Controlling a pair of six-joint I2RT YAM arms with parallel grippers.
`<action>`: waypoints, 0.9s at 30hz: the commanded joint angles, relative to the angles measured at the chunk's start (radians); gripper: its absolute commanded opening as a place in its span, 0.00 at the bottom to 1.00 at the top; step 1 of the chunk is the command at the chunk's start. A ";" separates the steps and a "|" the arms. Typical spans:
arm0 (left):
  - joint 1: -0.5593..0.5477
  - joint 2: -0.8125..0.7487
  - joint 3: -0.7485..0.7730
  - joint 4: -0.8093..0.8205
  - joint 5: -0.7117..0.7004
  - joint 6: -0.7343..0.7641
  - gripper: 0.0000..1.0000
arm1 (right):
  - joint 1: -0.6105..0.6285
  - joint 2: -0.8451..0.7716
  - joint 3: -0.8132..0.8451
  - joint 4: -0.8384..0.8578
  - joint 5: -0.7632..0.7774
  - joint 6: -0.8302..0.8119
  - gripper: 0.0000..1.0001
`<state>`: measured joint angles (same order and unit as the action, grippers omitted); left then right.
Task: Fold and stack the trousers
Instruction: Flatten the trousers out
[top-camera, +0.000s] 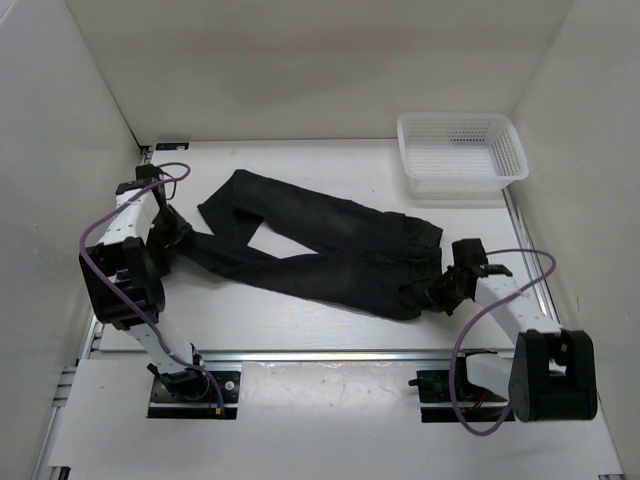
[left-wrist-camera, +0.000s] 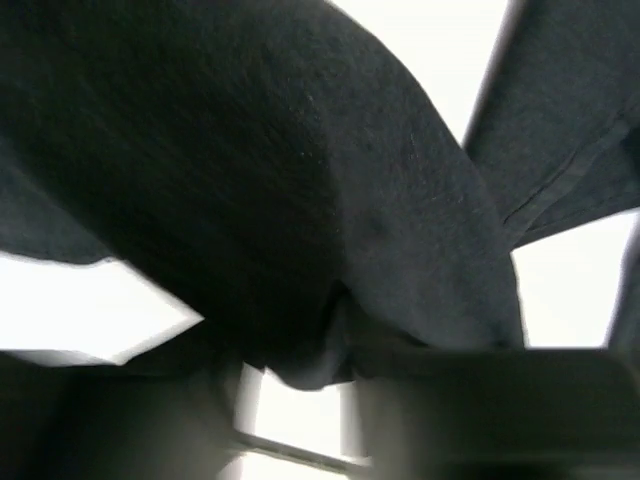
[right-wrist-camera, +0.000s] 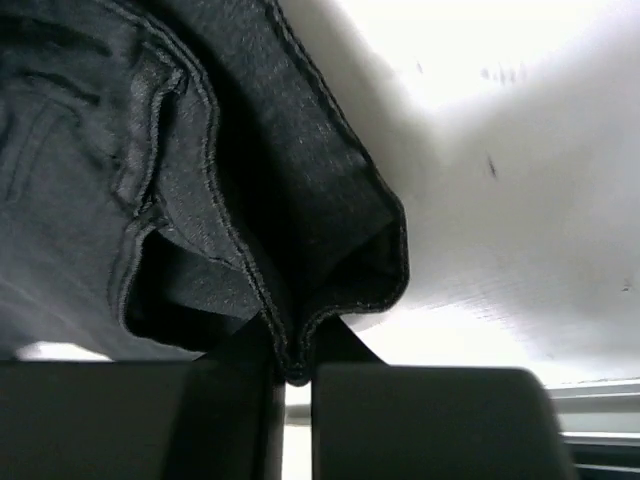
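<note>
The black trousers (top-camera: 330, 245) lie spread on the white table, legs reaching left in a V, waistband at the right. My left gripper (top-camera: 178, 240) is at the end of the near leg and is closing on its cloth, which fills the left wrist view (left-wrist-camera: 300, 200). My right gripper (top-camera: 432, 296) is at the waistband's near corner and is shut on a pinched fold of the hemmed edge (right-wrist-camera: 292, 350). The fingertips of both are hidden by cloth in the top view.
A white mesh basket (top-camera: 460, 152) stands at the far right of the table. White walls close in the left, back and right. An aluminium rail (top-camera: 320, 355) runs along the near edge by the arm bases.
</note>
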<state>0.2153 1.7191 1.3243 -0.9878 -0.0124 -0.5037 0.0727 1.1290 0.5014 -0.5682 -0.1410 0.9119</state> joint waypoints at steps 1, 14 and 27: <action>0.001 -0.003 0.065 0.034 0.002 0.024 0.34 | 0.009 0.046 0.168 0.044 0.135 -0.008 0.00; 0.001 -0.410 0.058 -0.216 0.038 0.102 0.10 | -0.283 -0.262 0.328 -0.245 0.337 -0.171 0.00; -0.102 0.255 0.811 -0.367 -0.079 0.070 0.96 | -0.283 -0.170 0.312 -0.177 0.305 -0.140 0.00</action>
<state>0.1566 1.9820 2.0960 -1.2160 0.0391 -0.4198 -0.2066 0.9543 0.8070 -0.8051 0.1543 0.7738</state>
